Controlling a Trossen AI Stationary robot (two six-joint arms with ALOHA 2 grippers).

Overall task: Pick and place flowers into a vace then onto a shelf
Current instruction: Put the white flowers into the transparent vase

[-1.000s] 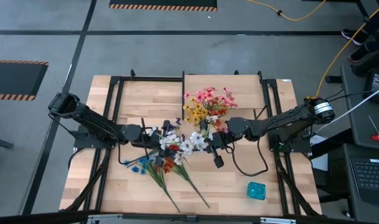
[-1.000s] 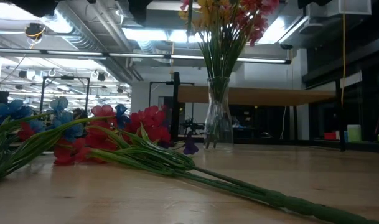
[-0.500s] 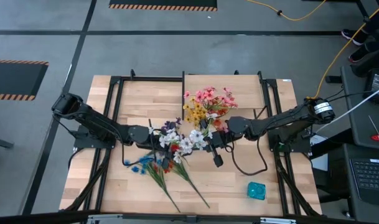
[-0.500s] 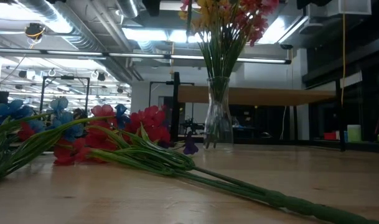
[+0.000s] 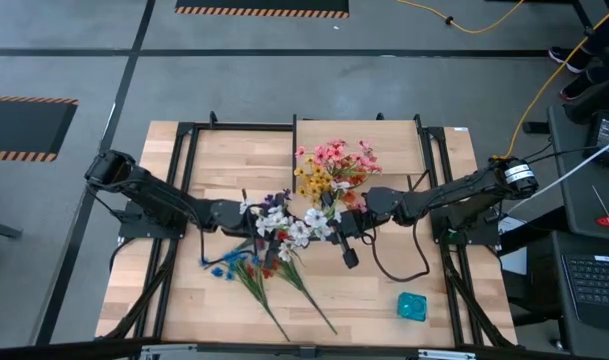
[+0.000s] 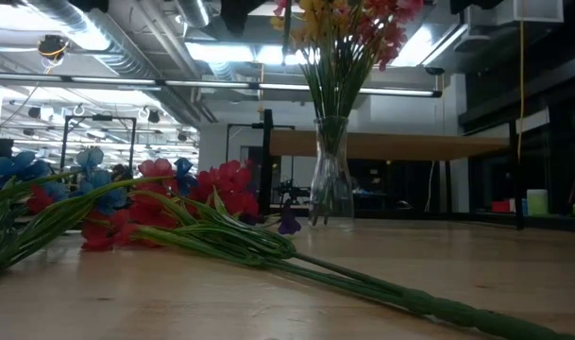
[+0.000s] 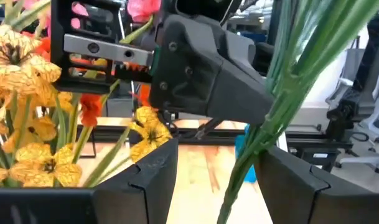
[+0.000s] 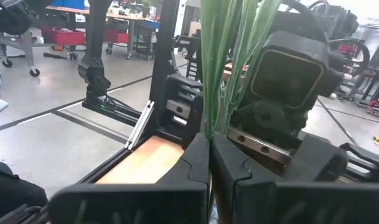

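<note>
Mid-table, vase part-filled; right gripper clamped on white spray, left gripper fingers apart; tabletop sprays, shelf pending.

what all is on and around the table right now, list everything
glass vase: one, clear, standing upright on the tabletop, holding flowers
flowers in the vase: one bunch, pink, red and yellow, far centre of the table
white spray: one bunch, white with some purple, held up between the two arms at mid table
loose flowers: a few sprays, blue and red blooms with long green stems, lying on the tabletop near the front left
teal object: one, small, front right of the tabletop
shelf: one, pale wood board, raised behind the vase
left gripper: one, dark, open around green stems
right gripper: one, dark, shut on green stems at mid table
</note>
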